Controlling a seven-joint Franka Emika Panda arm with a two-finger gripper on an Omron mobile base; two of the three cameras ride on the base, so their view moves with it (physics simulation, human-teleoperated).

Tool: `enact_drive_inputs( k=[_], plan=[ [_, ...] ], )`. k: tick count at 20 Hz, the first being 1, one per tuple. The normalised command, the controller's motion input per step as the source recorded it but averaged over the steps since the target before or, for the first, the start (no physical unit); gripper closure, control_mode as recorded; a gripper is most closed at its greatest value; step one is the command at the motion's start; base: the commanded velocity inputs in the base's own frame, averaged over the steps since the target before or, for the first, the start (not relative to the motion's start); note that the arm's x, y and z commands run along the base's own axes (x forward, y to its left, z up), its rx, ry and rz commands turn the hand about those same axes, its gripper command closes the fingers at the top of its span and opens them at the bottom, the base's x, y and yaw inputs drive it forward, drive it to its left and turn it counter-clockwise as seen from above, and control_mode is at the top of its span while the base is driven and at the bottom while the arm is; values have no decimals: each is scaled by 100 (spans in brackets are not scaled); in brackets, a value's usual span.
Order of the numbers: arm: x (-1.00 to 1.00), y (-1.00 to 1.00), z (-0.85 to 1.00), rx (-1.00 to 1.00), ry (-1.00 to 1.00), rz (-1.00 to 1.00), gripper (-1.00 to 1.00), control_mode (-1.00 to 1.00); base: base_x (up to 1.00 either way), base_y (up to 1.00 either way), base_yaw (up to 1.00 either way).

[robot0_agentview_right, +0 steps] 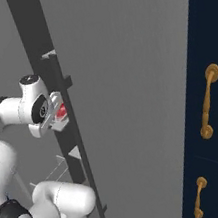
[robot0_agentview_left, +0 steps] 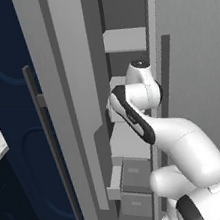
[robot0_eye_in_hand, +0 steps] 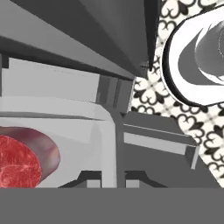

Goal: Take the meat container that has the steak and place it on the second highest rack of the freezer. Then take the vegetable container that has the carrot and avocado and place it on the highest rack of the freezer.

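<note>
While its arm reaches into the open freezer, the gripper is pinched nearly shut on the rim of the meat container, steak at the hand view's lower left; the tray looks light, rigid, best held by that wall.

Freezer compartment is standing open between the swung-out door on the left and the grey side wall on the right. Arm is reaching in through that narrow gap, taking up most of it. Upper shelf is lying bare, with room above it. Lower drawers are sitting shut beneath, fronts about flush with the shelf above. Door's dark bar handle is projecting on the outer side.
</note>
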Motion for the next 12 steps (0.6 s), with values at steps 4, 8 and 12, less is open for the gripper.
enact_drive_inputs(
  k=[4,8,12],
  plan=[
    [42,-3,-32,0,-8,0,100,-100,0,0,0],
    [41,-1,-23,0,-15,0,100,-100,0,0,0],
    [28,-10,-14,0,-14,-1,100,-100,0,0,0]
  ],
)
